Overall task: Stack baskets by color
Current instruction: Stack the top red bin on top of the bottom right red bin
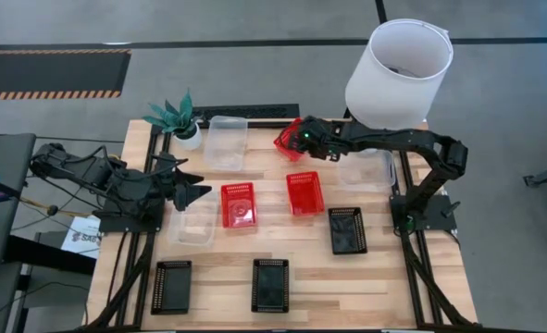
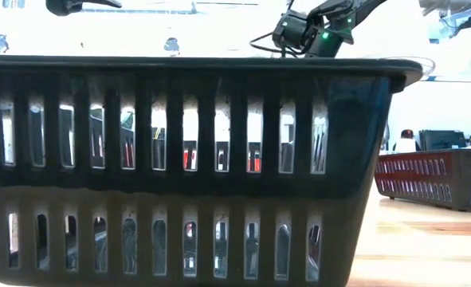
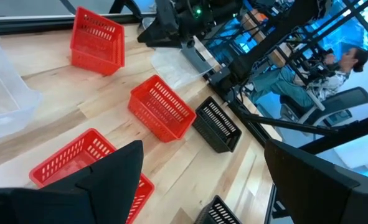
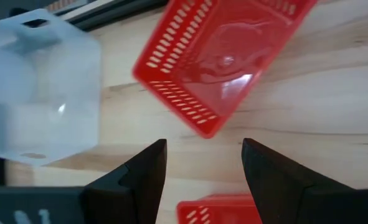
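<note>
Three red baskets show from above: one (image 1: 239,204) and another (image 1: 304,192) lie flat mid-table, and a third (image 1: 283,144) sits tilted at the back. My right gripper (image 1: 297,139) hovers over the tilted one. In the right wrist view its fingers (image 4: 202,171) stand open, with that red basket (image 4: 227,56) just beyond the tips and nothing between them. Black baskets (image 1: 347,229) (image 1: 270,284) (image 1: 171,287) lie along the front. Clear baskets (image 1: 226,141) (image 1: 194,222) (image 1: 366,169) are spread about. My left gripper (image 1: 197,185) waits open at the left, above the clear basket there.
A white bin (image 1: 399,72) stands at the back right, close to the right arm. A green potted plant (image 1: 176,117) is at the back left. In the low view a black basket (image 2: 179,159) fills the front. A person (image 3: 345,62) sits beyond the table.
</note>
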You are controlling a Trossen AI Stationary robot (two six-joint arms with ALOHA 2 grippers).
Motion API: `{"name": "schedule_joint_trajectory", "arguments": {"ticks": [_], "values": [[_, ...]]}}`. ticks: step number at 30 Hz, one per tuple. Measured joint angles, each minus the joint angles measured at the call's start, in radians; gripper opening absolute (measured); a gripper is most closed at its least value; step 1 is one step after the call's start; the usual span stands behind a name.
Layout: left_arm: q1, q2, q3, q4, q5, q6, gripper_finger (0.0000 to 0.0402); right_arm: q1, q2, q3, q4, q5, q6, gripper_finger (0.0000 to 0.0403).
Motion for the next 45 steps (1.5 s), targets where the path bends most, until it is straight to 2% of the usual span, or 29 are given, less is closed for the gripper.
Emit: {"name": "schedule_joint_trajectory", "arguments": {"ticks": [10, 17, 45], "values": [[0.000, -0.001, 0.000, 0.000, -0.002, -0.008, 0.0322, 0.000, 0.084, -0.003, 0.017, 0.022, 0.064, 0.0229], [0.000, 0.000, 0.000, 0.002, -0.008, -0.009, 0.0322, 0.002, 0.072, 0.000, 0.025, 0.063, 0.049, 0.0221], [0.000, 0.001, 0.000, 0.008, -0.033, -0.053, 0.0322, -0.007, 0.073, 0.000, 0.020, 0.064, 0.024, 0.0216]]}}
